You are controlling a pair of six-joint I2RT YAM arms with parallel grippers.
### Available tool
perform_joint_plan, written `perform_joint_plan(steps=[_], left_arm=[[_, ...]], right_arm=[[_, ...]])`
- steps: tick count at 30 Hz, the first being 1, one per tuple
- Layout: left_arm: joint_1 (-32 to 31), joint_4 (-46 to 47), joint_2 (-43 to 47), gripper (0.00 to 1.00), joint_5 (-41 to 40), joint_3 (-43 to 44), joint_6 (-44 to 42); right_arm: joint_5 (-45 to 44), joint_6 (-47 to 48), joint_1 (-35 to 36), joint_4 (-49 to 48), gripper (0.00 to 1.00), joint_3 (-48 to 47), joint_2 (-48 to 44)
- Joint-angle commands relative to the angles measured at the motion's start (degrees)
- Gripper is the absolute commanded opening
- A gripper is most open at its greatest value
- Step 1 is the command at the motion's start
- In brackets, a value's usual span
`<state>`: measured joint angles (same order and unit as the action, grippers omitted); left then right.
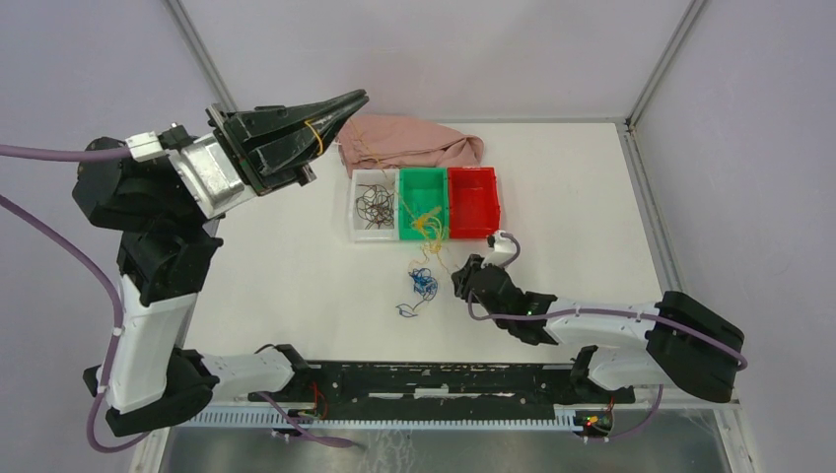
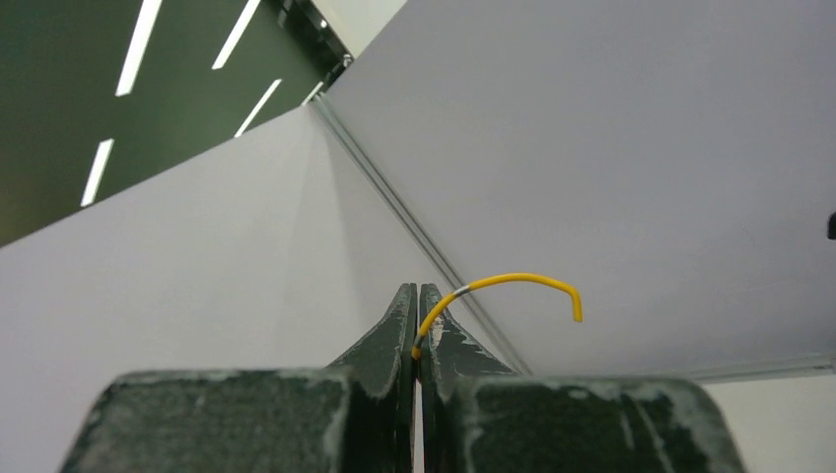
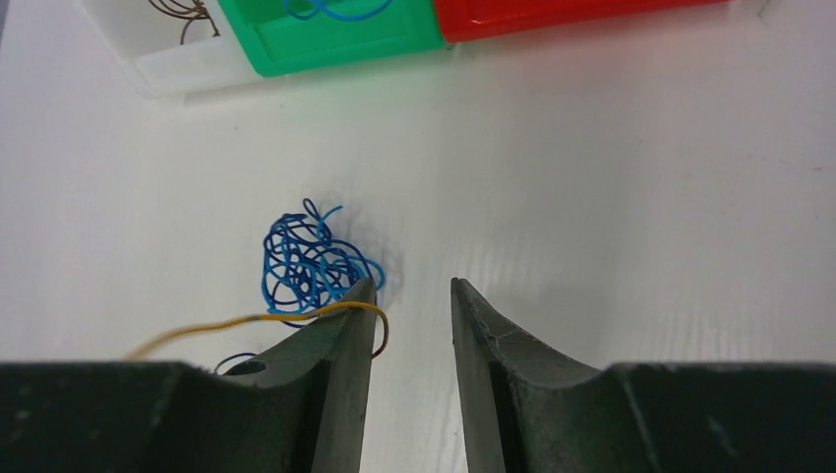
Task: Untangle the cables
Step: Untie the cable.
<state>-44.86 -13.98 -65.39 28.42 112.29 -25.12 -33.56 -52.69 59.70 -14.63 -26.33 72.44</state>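
Note:
My left gripper [image 1: 353,100] is raised high at the back left, shut on a long yellow cable [image 2: 513,283] whose free end curls out to the right of the fingertips. Low over the table, my right gripper [image 3: 409,288] stands open just right of a small blue tangle of cables [image 3: 311,261]. A yellow cable [image 3: 246,320] comes in from the left and hooks over the tip of its left finger; nothing sits between the jaws. In the top view the blue tangle [image 1: 422,284] lies in front of the bins, left of the right gripper [image 1: 463,281].
Three small bins stand in a row mid-table: a white one [image 1: 375,236] with dark cables [image 1: 376,205], a green one [image 1: 424,173] with yellow cables [image 1: 430,229] spilling over its front, and a red one [image 1: 473,202]. A pink cloth [image 1: 404,143] lies behind them.

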Motion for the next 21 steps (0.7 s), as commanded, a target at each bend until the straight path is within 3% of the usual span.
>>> perform_joint_plan(steps=[1, 13, 18, 21], left_arm=[[-0.2, 5.9, -1.2, 0.03, -3.2, 6.2, -7.0], [-0.2, 22.0, -4.0, 0.03, -15.1, 9.1, -17.1], [-0.2, 20.4, -3.8, 0.03, -14.4, 8.0, -17.2], [-0.2, 29.0, -4.2, 0.03, -17.3, 6.2, -20.5]], right_arm=[[-2.5, -2.0, -0.8, 1.5, 0.4, 2.8, -1.0], [-3.4, -3.9, -2.3, 2.0, 0.4, 6.0, 0.9], [-3.8, -2.0, -2.5, 4.9, 0.4, 4.2, -0.3], [-4.7, -1.9, -2.9, 6.4, 0.34, 4.1, -1.6]])
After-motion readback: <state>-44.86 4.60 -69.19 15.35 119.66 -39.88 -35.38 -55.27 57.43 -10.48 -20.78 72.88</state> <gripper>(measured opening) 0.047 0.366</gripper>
